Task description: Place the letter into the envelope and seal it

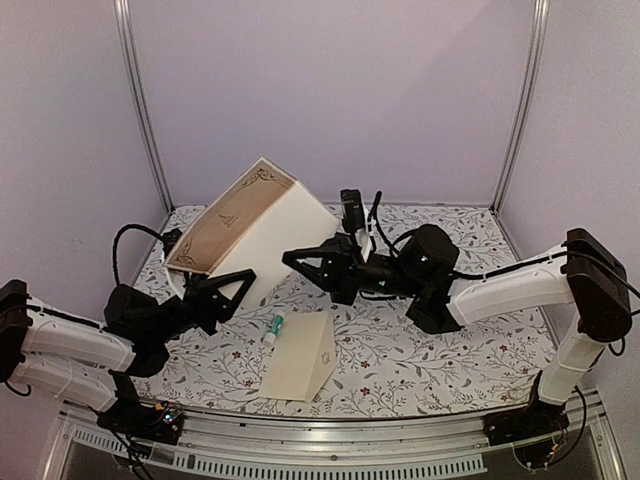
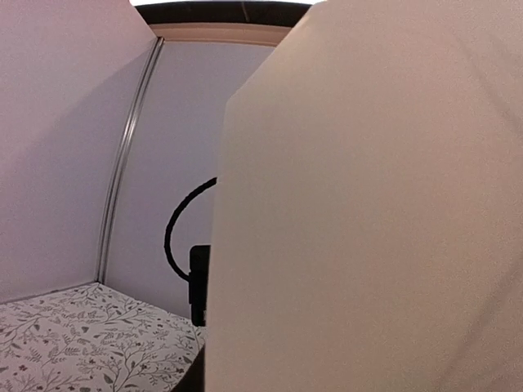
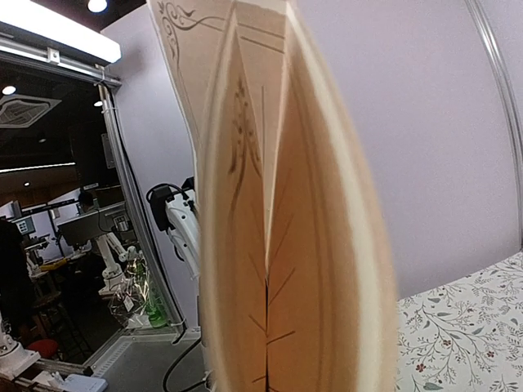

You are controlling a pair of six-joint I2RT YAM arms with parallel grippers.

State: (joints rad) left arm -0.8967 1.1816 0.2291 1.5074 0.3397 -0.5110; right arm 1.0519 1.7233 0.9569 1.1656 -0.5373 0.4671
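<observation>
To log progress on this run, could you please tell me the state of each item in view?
Letter: folded, held up off the table.
Envelope: lying on the table, letter not inside.
Glue stick: lying on its side beside the envelope.

The tan parchment-like paper letter [image 1: 232, 218], dark-bordered, is folded and tilted, raised above the counter [image 1: 450, 360]. The plain cream paper envelope [image 1: 300, 368] rests below it, tented.
</observation>
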